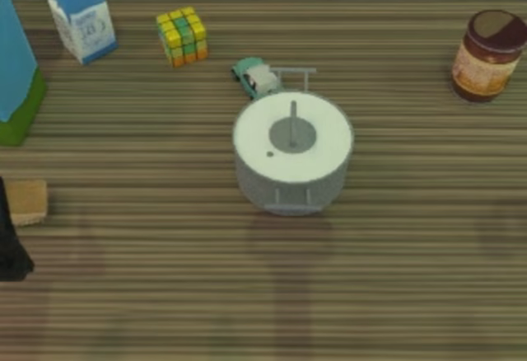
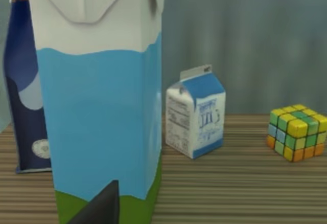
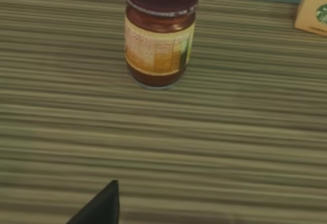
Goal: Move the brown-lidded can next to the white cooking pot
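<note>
The brown-lidded can (image 1: 487, 55) stands upright at the table's far right, well apart from the white cooking pot (image 1: 293, 152) in the middle. In the right wrist view the can (image 3: 160, 35) stands a good way ahead of my right gripper. Only one dark finger (image 3: 104, 206) of that gripper shows, with bare table beside it and nothing held. The right arm does not show in the top view. My left arm (image 1: 11, 250) sits parked at the left edge, and one of its fingers (image 2: 102, 207) shows in front of a tall blue carton (image 2: 99, 106).
A small milk carton (image 1: 82, 17), a colour cube (image 1: 183, 36) and a toy car (image 1: 256, 77) stand behind the pot. The tall blue carton (image 1: 15, 72) and a brown box (image 1: 27, 202) stand at the left. A tan box (image 3: 312, 8) lies beyond the can.
</note>
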{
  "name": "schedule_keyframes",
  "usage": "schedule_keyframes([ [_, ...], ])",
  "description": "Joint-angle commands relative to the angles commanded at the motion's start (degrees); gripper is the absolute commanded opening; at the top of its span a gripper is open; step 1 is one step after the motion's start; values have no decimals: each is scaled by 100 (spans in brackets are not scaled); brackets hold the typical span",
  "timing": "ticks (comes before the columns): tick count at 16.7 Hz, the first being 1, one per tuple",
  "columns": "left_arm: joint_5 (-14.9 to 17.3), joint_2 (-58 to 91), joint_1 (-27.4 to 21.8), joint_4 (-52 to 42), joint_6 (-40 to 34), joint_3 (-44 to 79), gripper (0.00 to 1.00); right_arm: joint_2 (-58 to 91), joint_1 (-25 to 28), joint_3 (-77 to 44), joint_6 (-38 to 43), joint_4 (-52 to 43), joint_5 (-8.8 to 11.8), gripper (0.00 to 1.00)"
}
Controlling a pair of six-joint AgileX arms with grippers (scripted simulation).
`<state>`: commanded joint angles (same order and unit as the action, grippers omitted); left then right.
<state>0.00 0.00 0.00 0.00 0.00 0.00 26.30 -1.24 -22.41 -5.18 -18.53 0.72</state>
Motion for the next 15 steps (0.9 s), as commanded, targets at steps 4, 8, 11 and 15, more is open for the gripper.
schedule_keyframes([
  [4, 0, 0, 0, 0, 0, 0, 100, 1927, -63, -2083, -462, -1196, 95, 100],
  [8, 0, 0, 0, 0, 0, 0, 100, 3994, -112, -4624, -1014, -2319, 224, 100],
  [11, 0, 0, 0, 0, 0, 0, 100, 5580, -128, -6654, -1467, -3094, 345, 100],
  [15, 0, 0, 0, 0, 0, 0, 100, 7726, -112, -9264, -2088, -4087, 530, 100],
])
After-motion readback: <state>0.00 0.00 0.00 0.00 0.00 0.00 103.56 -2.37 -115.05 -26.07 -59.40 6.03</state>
